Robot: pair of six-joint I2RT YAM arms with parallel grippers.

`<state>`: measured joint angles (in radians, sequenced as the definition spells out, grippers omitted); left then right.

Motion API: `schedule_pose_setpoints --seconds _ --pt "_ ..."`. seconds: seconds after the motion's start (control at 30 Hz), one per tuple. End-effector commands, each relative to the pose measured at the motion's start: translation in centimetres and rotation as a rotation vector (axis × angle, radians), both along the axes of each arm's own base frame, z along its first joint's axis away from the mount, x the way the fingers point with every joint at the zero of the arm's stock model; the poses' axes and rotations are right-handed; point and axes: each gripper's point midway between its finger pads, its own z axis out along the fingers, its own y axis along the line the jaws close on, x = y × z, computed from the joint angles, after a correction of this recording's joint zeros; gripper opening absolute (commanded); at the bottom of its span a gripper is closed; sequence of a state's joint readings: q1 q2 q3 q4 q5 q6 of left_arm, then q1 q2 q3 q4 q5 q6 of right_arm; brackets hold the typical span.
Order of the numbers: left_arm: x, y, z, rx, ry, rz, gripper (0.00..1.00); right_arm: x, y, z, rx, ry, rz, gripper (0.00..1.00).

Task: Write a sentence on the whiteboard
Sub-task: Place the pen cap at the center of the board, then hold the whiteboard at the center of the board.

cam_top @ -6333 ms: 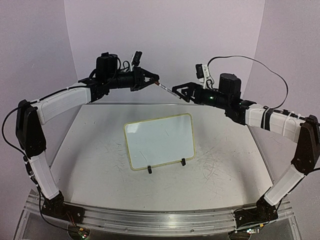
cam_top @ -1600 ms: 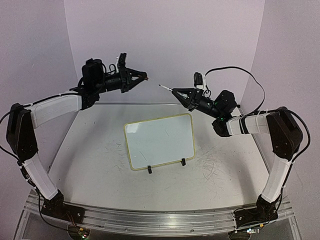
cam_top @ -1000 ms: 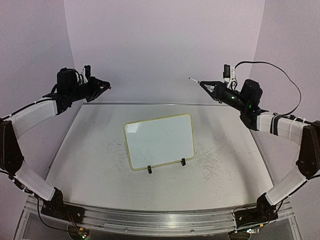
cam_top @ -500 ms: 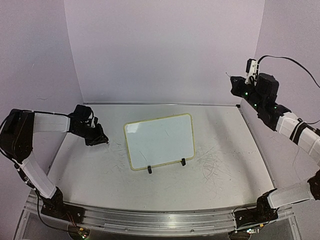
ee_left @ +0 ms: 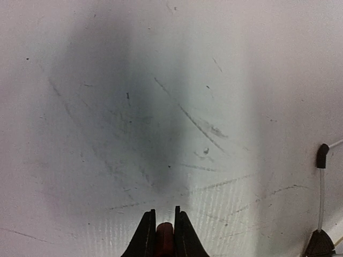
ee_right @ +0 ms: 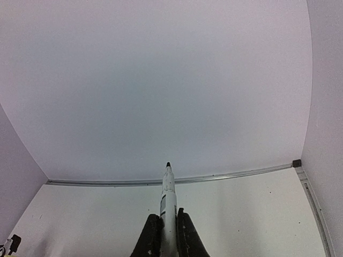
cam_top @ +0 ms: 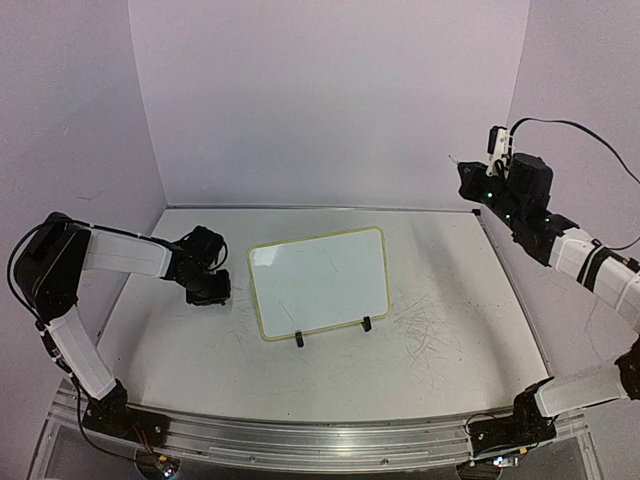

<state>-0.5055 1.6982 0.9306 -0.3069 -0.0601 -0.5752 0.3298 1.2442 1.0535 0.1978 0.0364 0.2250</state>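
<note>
Blank rounded white whiteboard [cam_top: 320, 285] parked centre of scuffed tabletop [cam_top: 450, 340], unbraced. Got right tool [ee_right: 168, 218] clamping white uncapped marker [ee_right: 168, 187] high far-right, left tool [ee_left: 164, 224] pinching reddish cap [ee_left: 165, 239]. Could shove board sideways pressing down.

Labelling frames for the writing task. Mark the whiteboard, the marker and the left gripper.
whiteboard [cam_top: 320, 283]: top view, middle of its white face.
marker [ee_right: 168, 199]: right wrist view, white barrel above the fingers.
left gripper [ee_left: 163, 215]: left wrist view, between its fingertips, which pinch a small brown piece [ee_left: 165, 238].

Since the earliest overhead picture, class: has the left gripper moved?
Yes. The left gripper dropped from above the table's far edge to beside the whiteboard's left rim.
</note>
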Motion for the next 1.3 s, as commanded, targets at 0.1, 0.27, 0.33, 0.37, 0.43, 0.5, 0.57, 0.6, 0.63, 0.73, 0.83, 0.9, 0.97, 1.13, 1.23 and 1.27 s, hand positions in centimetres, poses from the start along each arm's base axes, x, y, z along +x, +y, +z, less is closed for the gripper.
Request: schedule_pose_setpoints --seconds 0.1,0.27,0.33,0.37,0.43,0.5,0.57,0.6,0.63,0.73,0.83,0.9,0.97,1.13,1.23,1.27 --pt "1.2 2.0 -0.3 0.174 -0.032 0.031 0.03 -0.2 1.3 1.2 0.002 -0.038 0.073 0.00" --pt "1.9 1.9 -0.5 0.190 -0.035 0.031 0.09 -0.1 1.7 1.3 0.007 -0.037 0.093 0.00" --pt "2.0 1.9 -0.6 0.197 -0.036 0.032 0.13 -0.2 1.6 1.4 0.005 -0.040 0.092 0.00" --pt "2.0 2.0 -0.6 0.198 -0.036 0.033 0.15 -0.2 1.6 1.4 0.004 -0.041 0.092 0.00" --pt "2.0 1.9 -0.4 0.193 -0.039 0.030 0.21 -0.3 1.6 1.5 0.003 -0.044 0.090 0.00" --pt "2.0 1.9 0.1 0.184 -0.048 0.029 0.28 -0.3 1.5 1.5 0.003 -0.045 0.086 0.00" --pt "2.1 1.8 0.9 0.172 -0.066 0.030 0.34 -0.3 1.4 1.4 0.002 -0.044 0.085 0.00" --pt "2.1 1.7 1.4 0.167 -0.077 0.031 0.36 -0.3 1.5 1.4 0.003 -0.042 0.086 0.00" --pt "2.2 1.7 1.9 0.162 -0.089 0.032 0.38 -0.3 1.5 1.3 0.005 -0.041 0.088 0.00" --pt "2.4 1.8 3.6 0.150 -0.123 0.039 0.41 -0.2 1.7 1.3 0.011 -0.037 0.097 0.00" --pt "2.3 2.1 5.1 0.160 -0.141 0.043 0.43 -0.3 1.9 1.3 0.014 -0.038 0.107 0.00" --pt "2.4 2.2 6.7 0.154 -0.167 0.044 0.46 -0.4 2.0 1.3 0.014 -0.035 0.118 0.00" --pt "2.4 2.3 8.3 0.145 -0.193 0.048 0.49 -0.4 2.3 1.1 0.013 -0.029 0.134 0.00" --pt "1.8 2.2 11.2 0.092 -0.242 0.042 0.62 -0.5 3.3 -0.3 0.011 0.027 0.191 0.00" --pt "1.4 2.8 12.7 0.081 -0.279 0.045 0.70 -0.9 3.5 -1.2 0.023 0.054 0.205 0.00" --pt "1.4 3.2 13.1 0.078 -0.290 0.049 0.72 -1.0 3.5 -1.6 0.026 0.063 0.209 0.00"
